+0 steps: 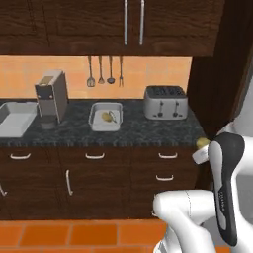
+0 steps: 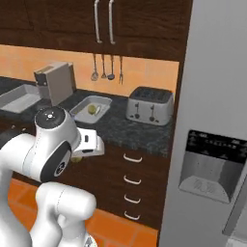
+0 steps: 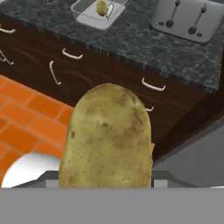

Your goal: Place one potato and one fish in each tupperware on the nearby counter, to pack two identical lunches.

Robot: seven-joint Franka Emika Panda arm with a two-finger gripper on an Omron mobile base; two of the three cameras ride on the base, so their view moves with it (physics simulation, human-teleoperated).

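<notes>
**Potato held, fingertips hidden**

Evidently the gripper point(image 1: 199, 149) clasps a yellow-olive oval potato point(image 3: 107, 138) that hides its fingertips, off the black marbled counter's point(image 1: 148, 131) front right corner. Leftward, a pale rectangular tupperware point(image 1: 105, 116) holds another potato point(image 1: 105, 116) and a faint silvery fish point(image 1: 113, 116).

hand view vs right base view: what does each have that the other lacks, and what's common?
Hand view: the held potato close up, with speckled skin. Right base view: coffee machine, hanging utensils, fridge dispenser, and a second tupperware at far left. Both: the tupperware holding another potato and a fish, the toaster, the counter and the drawer handles.
</notes>
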